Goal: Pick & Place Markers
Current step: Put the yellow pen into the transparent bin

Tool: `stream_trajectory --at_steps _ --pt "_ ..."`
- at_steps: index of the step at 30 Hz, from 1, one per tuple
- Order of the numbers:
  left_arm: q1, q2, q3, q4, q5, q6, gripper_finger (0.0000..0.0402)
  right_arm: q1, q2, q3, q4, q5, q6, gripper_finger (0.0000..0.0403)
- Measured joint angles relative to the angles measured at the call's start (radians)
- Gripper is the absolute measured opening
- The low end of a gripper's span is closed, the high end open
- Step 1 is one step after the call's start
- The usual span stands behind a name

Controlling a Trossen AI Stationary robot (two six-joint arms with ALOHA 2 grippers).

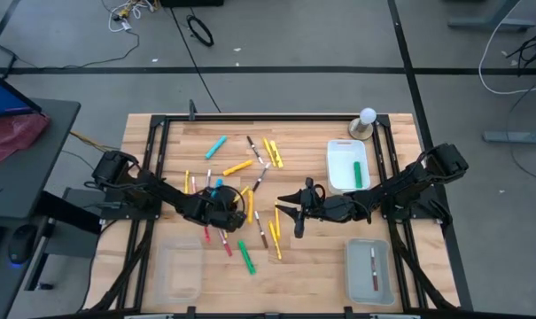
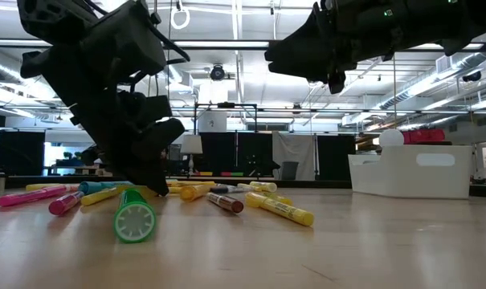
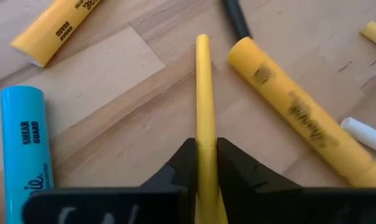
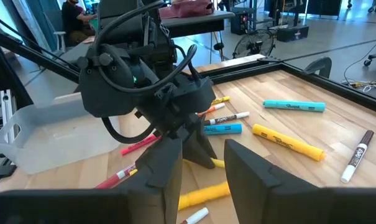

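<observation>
While the left gripper (image 3: 206, 163) is down at the tabletop near the middle of the table, its two dark fingers are pressed against either side of a thin yellow marker (image 3: 203, 93), which runs straight out from between them and lies flat on the wood. Just beside that marker, on one side a thicker yellow highlighter (image 3: 299, 112) lies at an angle, and on the other a light blue highlighter (image 3: 23, 149) sits well apart. From table height, the left arm slopes steeply down with its tip on the wood among scattered markers, behind a green marker (image 2: 135, 217) seen end-on. Farther right, the right gripper (image 1: 296, 213) hangs above the table with its fingers partly apart and nothing between them. Beyond it a white bin (image 1: 338, 164) holds a green marker (image 1: 358, 173); a clear tray (image 1: 356, 270) at the near right holds one.
</observation>
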Motion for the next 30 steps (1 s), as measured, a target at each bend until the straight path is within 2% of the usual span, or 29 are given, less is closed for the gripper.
stream_trajectory --at_steps 6,10,14,17,21,25,30 --pt "0.001 -0.019 -0.004 0.0 -0.01 0.01 0.0045 0.0 0.0 0.0 0.0 0.0 0.0 0.012" --pt "-0.007 -0.093 0.028 -0.044 -0.011 0.06 0.0045 0.0 0.0 0.0 0.0 0.0 0.0 0.012" --pt "-0.06 -0.186 0.103 -0.174 0.024 0.103 0.0045 0.0 0.0 0.0 0.0 0.0 0.0 0.012" --pt "-0.13 -0.246 0.193 -0.324 0.104 0.106 0.0045 0.0 0.0 0.0 0.0 0.0 0.0 0.012" --pt "-0.254 -0.264 0.347 -0.58 0.258 -0.032 0.0045 0.0 0.0 0.0 0.0 0.0 -0.008 0.012" --pt "-0.406 -0.25 0.482 -0.798 0.387 -0.262 0.0045 0.0 0.0 0.0 0.003 0.0 -0.011 0.012" --pt "-0.605 -0.248 0.549 -0.894 0.418 -0.633 0.0045 0.0 0.0 0.001 0.006 0.0 -0.011 0.012"
